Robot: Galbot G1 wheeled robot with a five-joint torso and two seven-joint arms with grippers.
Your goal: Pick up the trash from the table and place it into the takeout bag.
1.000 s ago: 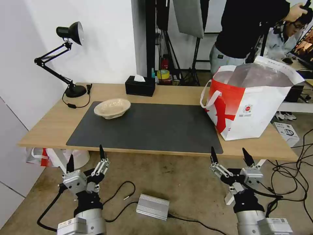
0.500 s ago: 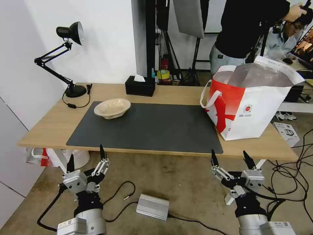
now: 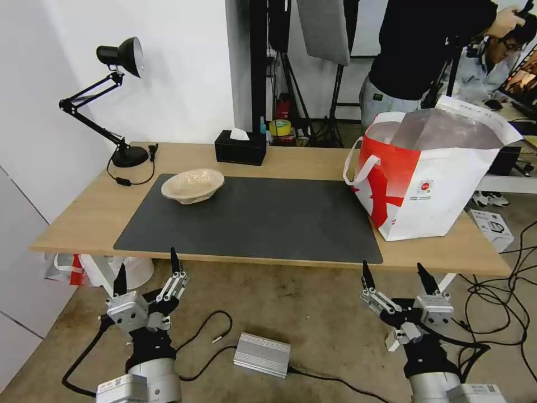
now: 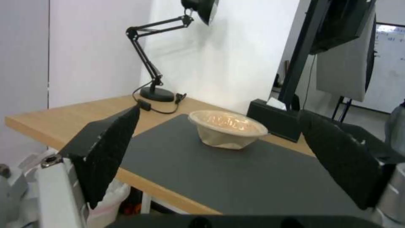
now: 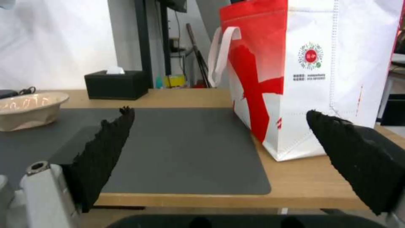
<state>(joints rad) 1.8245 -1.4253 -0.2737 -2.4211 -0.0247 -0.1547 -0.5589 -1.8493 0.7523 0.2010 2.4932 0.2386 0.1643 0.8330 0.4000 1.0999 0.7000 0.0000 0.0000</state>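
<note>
On the light-wood table [image 3: 84, 215], a dark grey mat [image 3: 263, 221] carries a beige pulp bowl [image 3: 193, 186] at its far left corner. The takeout bag [image 3: 430, 179] stands upright off the mat's right edge. A black tissue box [image 3: 240, 147] and desk lamp [image 3: 114, 101] sit along the back. Left gripper [image 3: 146, 267] and right gripper [image 3: 396, 273] hang before the table's near edge, fingers spread, empty.

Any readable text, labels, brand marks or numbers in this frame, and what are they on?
No text can be read.
Bag: round red logo with small print beneath, too blurred to read.
Bag's top flap: a row of tiny print, too small to read.
Box on the floor: dark markings, illegible.
Left arm and right arm: small labels, illegible.
</note>
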